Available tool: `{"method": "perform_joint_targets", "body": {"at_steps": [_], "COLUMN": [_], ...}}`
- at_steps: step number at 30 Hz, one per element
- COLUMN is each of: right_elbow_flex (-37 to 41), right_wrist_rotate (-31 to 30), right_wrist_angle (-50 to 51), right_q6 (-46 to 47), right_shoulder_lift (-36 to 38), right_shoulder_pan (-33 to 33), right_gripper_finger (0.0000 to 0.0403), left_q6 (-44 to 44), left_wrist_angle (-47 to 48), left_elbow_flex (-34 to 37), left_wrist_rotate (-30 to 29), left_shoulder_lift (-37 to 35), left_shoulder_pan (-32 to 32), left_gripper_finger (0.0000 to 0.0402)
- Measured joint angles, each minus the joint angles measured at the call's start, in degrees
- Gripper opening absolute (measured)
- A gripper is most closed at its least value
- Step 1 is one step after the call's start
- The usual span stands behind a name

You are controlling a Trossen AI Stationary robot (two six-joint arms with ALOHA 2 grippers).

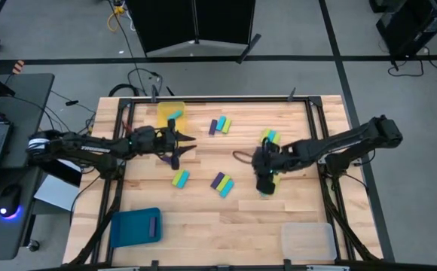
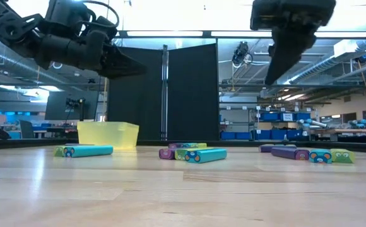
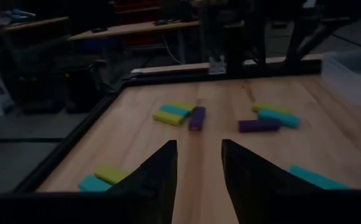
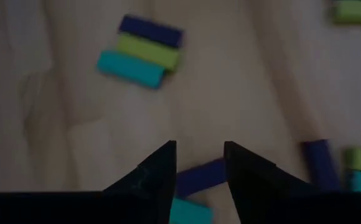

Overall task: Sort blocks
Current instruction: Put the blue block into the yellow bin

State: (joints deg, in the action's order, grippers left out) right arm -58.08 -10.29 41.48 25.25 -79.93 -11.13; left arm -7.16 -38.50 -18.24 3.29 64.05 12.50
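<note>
The left gripper (image 3: pixel 198 171) has its fingers spread with bare table showing between them and nothing held. It hangs above the wood just in front of the yellow tray (image 1: pixel 170 113), which already holds a cyan block. The right gripper (image 4: pixel 199 163) also has its fingers parted and empty, pointing down; a purple block (image 4: pixel 200 177) shows in the gap below the tips, with a cyan one beside it.

The blocks (image 1: pixel 221 183) lie in small mixed clusters across the middle of the table: one near the far edge, one beside the left gripper, one at the centre, and one under and beside the right gripper. A blue tray (image 1: pixel 135 226) and a clear tray (image 1: pixel 307 240) sit at the near corners.

The step in hand looks like a pick. To do it well, the right arm should line its fingers across the purple block's short sides and descend straight, since neighbours touch it and a skewed approach would drag them along. Closing only once the tips straddle the block would keep the grip clean.
</note>
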Motion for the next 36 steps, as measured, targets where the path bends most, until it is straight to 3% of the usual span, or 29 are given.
{"method": "perform_joint_targets", "body": {"at_steps": [9,14,23,36], "right_elbow_flex": [0.0,0.0,-0.1,-0.3], "right_wrist_rotate": [5.9,8.9,14.4,15.5], "right_wrist_angle": [-18.0,-25.9,-32.4,-32.1], "right_q6": [-10.4,-18.4,-22.8,-20.4], "right_shoulder_lift": [-11.4,-16.8,-22.4,-26.1], "right_shoulder_pan": [-1.5,-0.3,2.3,3.6], "right_gripper_finger": [0.0210,0.0221,0.0211,0.0198], "left_q6": [-0.3,-0.3,-0.3,-0.3], "left_wrist_angle": [-0.4,-0.6,-0.1,0.9], "left_elbow_flex": [0.0,0.0,0.0,-0.1], "left_wrist_rotate": [-0.2,-0.2,-0.2,-0.2], "left_shoulder_lift": [0.0,0.0,0.0,0.1], "left_shoulder_pan": [-3.3,-3.7,-3.7,-3.7], "left_gripper_finger": [0.0132,0.0132,0.0132,0.0132]}}
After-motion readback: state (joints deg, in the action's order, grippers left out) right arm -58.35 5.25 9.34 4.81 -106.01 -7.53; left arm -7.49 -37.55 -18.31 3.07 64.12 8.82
